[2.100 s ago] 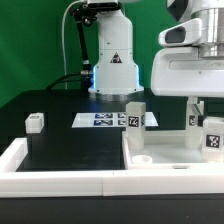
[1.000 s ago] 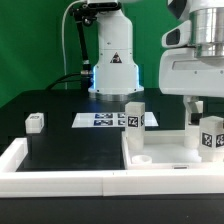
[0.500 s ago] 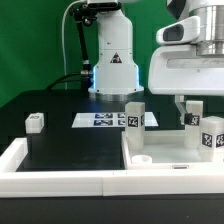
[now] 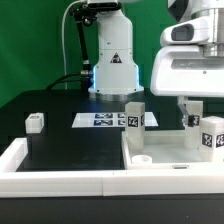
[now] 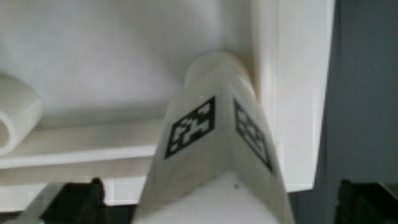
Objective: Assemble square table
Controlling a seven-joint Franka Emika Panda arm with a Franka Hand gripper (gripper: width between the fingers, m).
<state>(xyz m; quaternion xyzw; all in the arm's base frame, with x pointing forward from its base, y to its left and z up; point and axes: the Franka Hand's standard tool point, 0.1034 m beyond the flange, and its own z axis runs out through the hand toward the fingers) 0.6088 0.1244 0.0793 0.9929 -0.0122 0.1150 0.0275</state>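
The pincer [image 4: 193, 104] stands released, jaws apart above an upright leg [image 5: 217, 150] with nothing grasped. That leg [image 4: 212, 134] stands on the square table top [image 4: 170, 150], at the tabletop's [image 4: 70, 150] front corner on the exterior view's right.

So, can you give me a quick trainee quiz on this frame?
1. True or false: the gripper is clamped shut on the tagged leg.
2. Where is the lone small leg? A: on the black surface, at the exterior view's left. B: on the table top. C: on the marker board.
3. Short answer: what flat thing lies between that lone leg and the table top?

Key: 1 false, the fingers stand clear on either side of the leg. 2 A. 3 the marker board.
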